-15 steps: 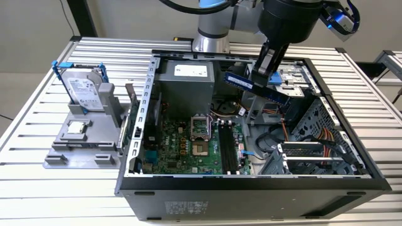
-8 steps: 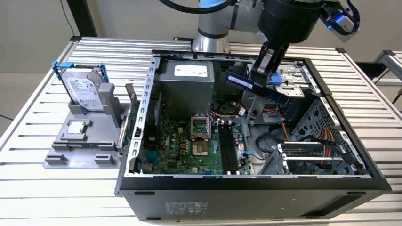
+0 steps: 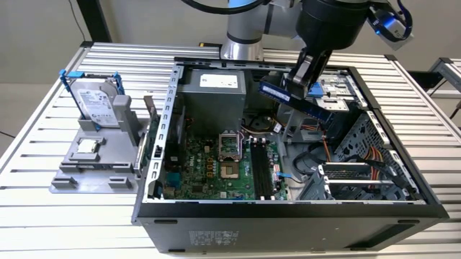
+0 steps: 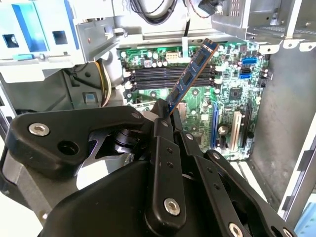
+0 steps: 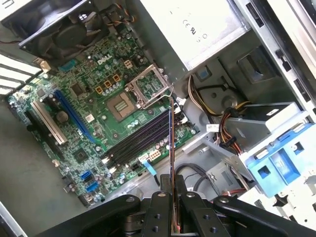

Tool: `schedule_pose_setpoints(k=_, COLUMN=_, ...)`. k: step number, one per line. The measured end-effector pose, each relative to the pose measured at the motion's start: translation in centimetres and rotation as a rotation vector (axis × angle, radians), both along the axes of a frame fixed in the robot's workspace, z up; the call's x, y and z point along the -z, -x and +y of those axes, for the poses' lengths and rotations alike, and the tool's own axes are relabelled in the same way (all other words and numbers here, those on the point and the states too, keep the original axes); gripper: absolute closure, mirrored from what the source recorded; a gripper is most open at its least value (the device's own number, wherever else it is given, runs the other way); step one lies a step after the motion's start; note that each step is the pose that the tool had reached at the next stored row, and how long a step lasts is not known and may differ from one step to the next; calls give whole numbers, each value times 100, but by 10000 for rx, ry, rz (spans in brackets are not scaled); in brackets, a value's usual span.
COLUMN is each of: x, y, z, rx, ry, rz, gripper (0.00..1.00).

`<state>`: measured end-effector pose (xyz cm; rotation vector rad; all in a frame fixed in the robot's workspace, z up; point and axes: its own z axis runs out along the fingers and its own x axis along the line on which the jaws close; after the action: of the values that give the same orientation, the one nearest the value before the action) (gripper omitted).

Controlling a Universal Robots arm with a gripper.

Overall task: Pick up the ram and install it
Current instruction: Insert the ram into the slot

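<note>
The ram (image 3: 297, 101) is a thin blue circuit-board stick with dark chips, held tilted in the air above the open computer case (image 3: 169, 162), toward the exterior view's right. My gripper (image 3: 295, 86) is shut on the middle of it. In the second wrist view the ram (image 4: 193, 71) sticks out past the black fingers (image 4: 159, 129) over the motherboard. It appears edge-on as the ram (image 5: 171, 143) in the first wrist view, rising from the gripper (image 5: 172, 186). The long black memory slots (image 3: 260, 170) (image 4: 168, 76) (image 5: 138, 140) lie below it, apart from it.
A silver hard drive with blue rails (image 3: 96, 101) stands on a grey holder (image 3: 94, 167) at the exterior view's left, outside the case. Inside the case are a grey power supply (image 3: 212, 100), the processor socket (image 3: 228, 145), cables (image 3: 360, 159) and a drive cage (image 3: 364, 181).
</note>
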<state>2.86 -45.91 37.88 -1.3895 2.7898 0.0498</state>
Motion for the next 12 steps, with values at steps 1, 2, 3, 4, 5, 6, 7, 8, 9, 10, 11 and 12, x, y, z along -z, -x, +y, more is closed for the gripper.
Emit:
schedule_pose_setpoints(k=1, x=0, y=0, z=0, rx=67, ry=0, rz=0, gripper=100)
schedule_pose_setpoints(k=2, x=0, y=0, z=0, rx=131, ry=-1, rz=0, gripper=100)
schedule_pose_setpoints(k=3, x=1, y=0, z=0, rx=198, ry=-2, rz=0, gripper=100)
schedule_pose_setpoints(k=4, x=1, y=0, z=0, rx=262, ry=-2, rz=0, gripper=100)
schedule_pose_setpoints(k=5, x=1, y=0, z=0, rx=326, ry=-2, rz=0, gripper=100)
schedule_pose_setpoints(k=6, x=1, y=0, z=0, rx=392, ry=-2, rz=0, gripper=100)
schedule_pose_setpoints(k=7, x=1, y=0, z=0, rx=453, ry=-2, rz=0, gripper=100)
schedule_pose_setpoints(k=8, x=1, y=0, z=0, rx=516, ry=-1, rz=0, gripper=100)
schedule_pose_setpoints(k=9, x=0, y=0, z=0, rx=579, ry=0, rz=0, gripper=100)
schedule_pose_setpoints(k=10, x=0, y=0, z=0, rx=639, ry=-1, rz=0, gripper=100)
schedule_pose_setpoints(k=11, x=0, y=0, z=0, rx=701, ry=-1, rz=0, gripper=100)
schedule_pose_setpoints(k=12, x=0, y=0, z=0, rx=762, ry=0, rz=0, gripper=100)
